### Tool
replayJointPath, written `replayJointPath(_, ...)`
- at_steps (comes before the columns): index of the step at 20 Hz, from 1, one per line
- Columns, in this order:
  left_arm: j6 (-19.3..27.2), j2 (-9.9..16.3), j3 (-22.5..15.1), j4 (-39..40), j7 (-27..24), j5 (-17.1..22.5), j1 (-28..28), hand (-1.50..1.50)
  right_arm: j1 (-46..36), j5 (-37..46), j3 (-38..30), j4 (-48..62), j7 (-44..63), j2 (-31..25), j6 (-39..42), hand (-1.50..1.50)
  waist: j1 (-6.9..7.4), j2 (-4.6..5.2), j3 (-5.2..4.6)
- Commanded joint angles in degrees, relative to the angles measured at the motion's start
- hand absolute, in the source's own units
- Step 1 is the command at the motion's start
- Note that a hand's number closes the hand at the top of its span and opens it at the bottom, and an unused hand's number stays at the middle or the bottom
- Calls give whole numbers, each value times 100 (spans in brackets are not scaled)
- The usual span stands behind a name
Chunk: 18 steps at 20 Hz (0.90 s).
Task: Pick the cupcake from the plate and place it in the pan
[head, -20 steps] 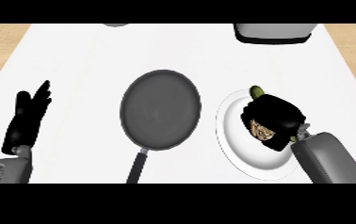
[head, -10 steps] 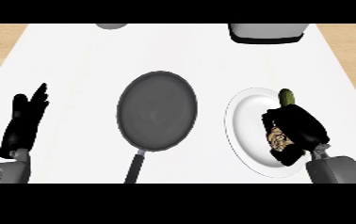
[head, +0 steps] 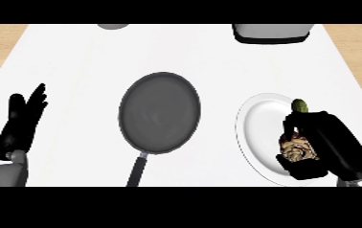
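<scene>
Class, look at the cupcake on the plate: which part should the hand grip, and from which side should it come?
Grip the cupcake round its sides, coming from above, as the right hand does. It sits on the flat plate, so its sides are exposed.

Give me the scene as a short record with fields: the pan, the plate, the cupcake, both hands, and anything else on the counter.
pan: dark frying pan, mid-counter, handle toward the robot, nothing in it
plate: white plate, right of the pan, apart from it
cupcake: cupcake on the plate, not in the pan
right hand: right hand curled round the cupcake
left hand: left hand open, resting at the left edge, fingers up
other: small green item at the plate's far rim; grey appliance at the counter's far edge
</scene>
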Motion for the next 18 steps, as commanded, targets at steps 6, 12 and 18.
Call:
replayJointPath(6,-162,-52,83,292,-437,-86,112,0,-101,-535,206,-1500,429,581,329,150,127,39,2)
replayJointPath(12,-101,-13,85,73,94,-166,-308,0,-1129,-194,1030,-407,1393,1500,-204,150,171,52,4)
replayJointPath(18,-122,-207,21,116,-77,-209,-197,0,-2247,-969,1435,729,2465,1518,-657,150,198,53,4)
